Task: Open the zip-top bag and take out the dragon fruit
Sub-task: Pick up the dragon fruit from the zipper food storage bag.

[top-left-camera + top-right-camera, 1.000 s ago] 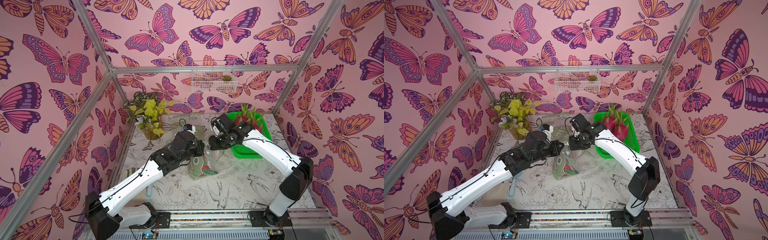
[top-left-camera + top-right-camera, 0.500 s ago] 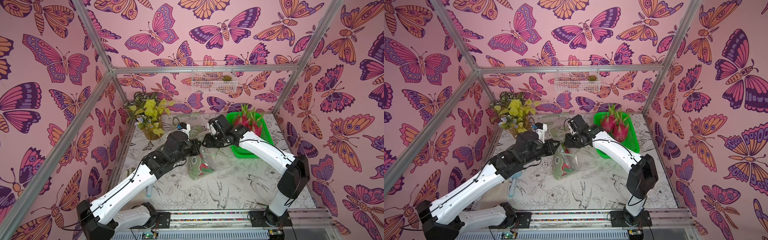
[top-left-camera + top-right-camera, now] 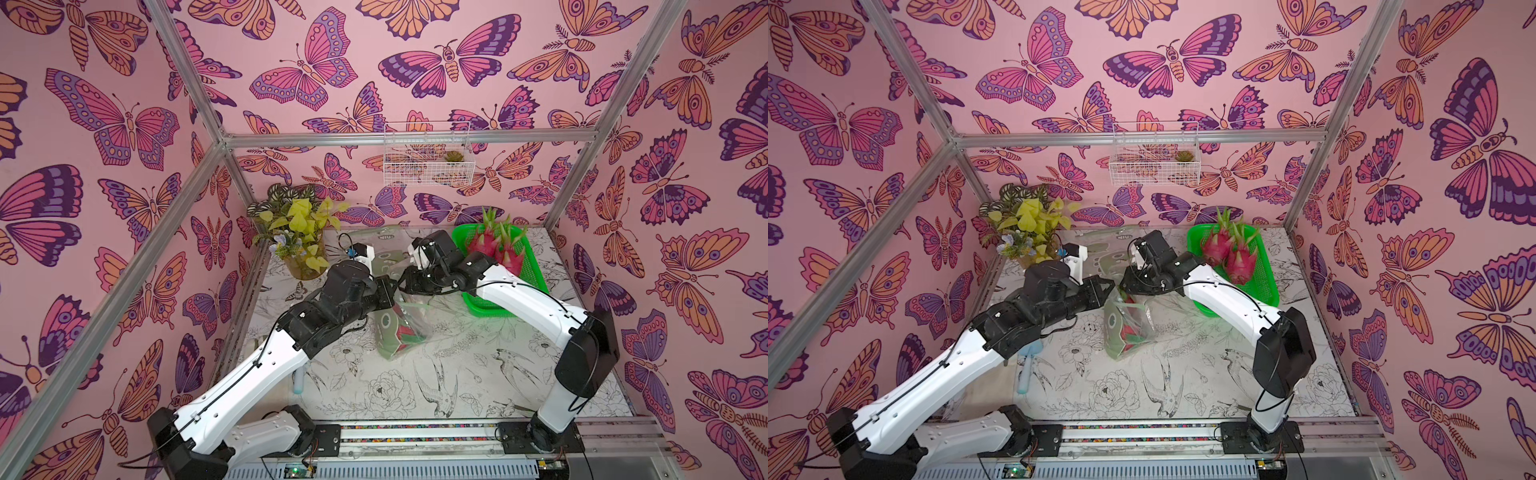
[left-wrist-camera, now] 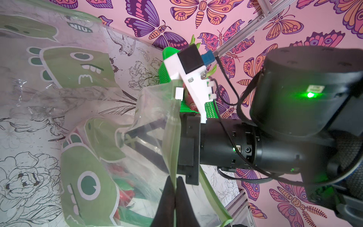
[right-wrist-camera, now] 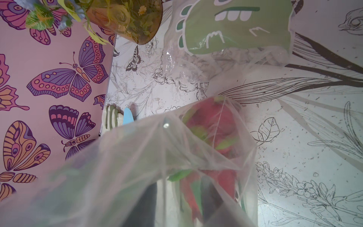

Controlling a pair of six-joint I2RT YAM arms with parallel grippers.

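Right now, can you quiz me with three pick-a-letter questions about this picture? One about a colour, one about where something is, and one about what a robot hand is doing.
1. What colour is the tray?
A) green B) blue C) yellow
2. Where is the reddest dragon fruit?
A) in the tray B) inside the zip-top bag C) up in the air
3. What is the left gripper doing?
A) standing wide open B) pinching the bag's edge C) holding a dragon fruit
Answers: 1 A, its mesh is bright green. 2 B, red shows through the bag's clear film. 3 B, the left wrist view shows it shut on the bag's edge.
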